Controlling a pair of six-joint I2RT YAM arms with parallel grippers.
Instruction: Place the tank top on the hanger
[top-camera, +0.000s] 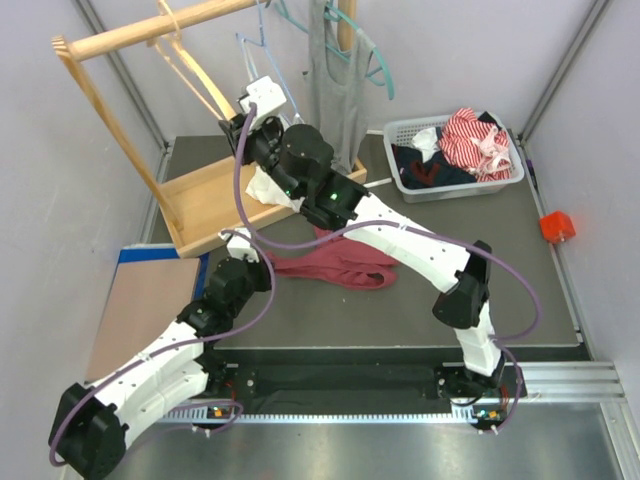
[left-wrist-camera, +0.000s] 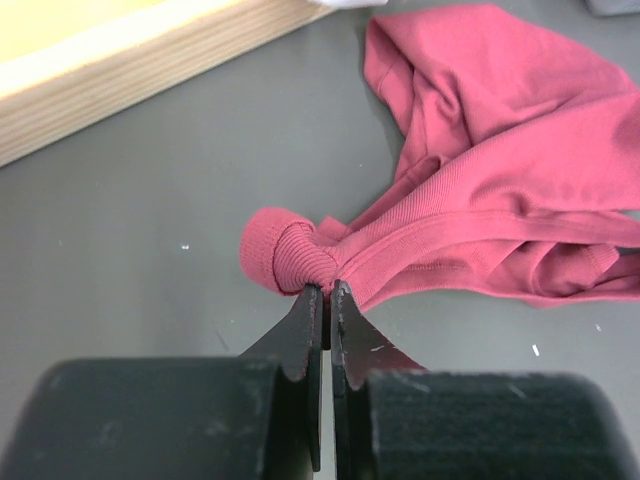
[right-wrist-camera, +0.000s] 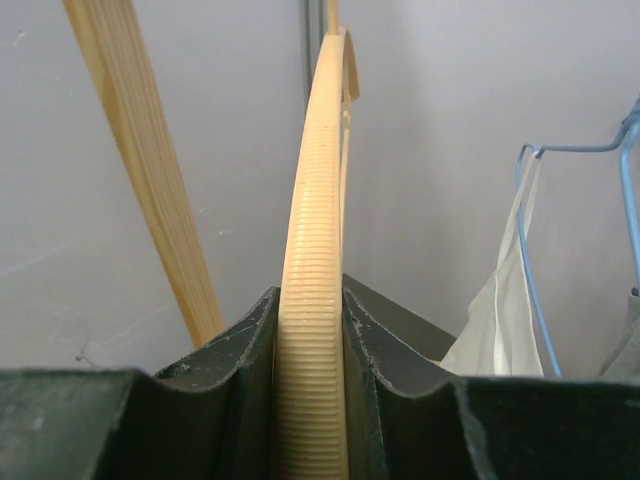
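Pinching a rolled end of the dark red tank top (left-wrist-camera: 480, 190), the left end effector (left-wrist-camera: 326, 298) is seen with its jaws pressed together on the fabric, low over the grey desk (left-wrist-camera: 130, 260). The rest of the garment is spread out crumpled on the desk surface, away from the fingertips. From the top view, the tank top (top-camera: 345, 268) is found near the middle of the desk, a little toward the left edge and just in front of the wooden rack (top-camera: 215, 205); part of it is hidden under the right arm.

The right end effector (right-wrist-camera: 312, 310) is raised to the rack at the back left corner. Its jaws are set narrow and are clamped on the ribbed tan arm of the wooden hanger (right-wrist-camera: 318, 180), which runs upright between them. The top of the hanger (top-camera: 190, 72) is seen at the rack's rail. A blue wire hanger (right-wrist-camera: 530, 230) with a white garment is hung just beside it, and a grey top (top-camera: 335, 90) farther along. A basket (top-camera: 455, 185) of clothes is placed at the back right corner.
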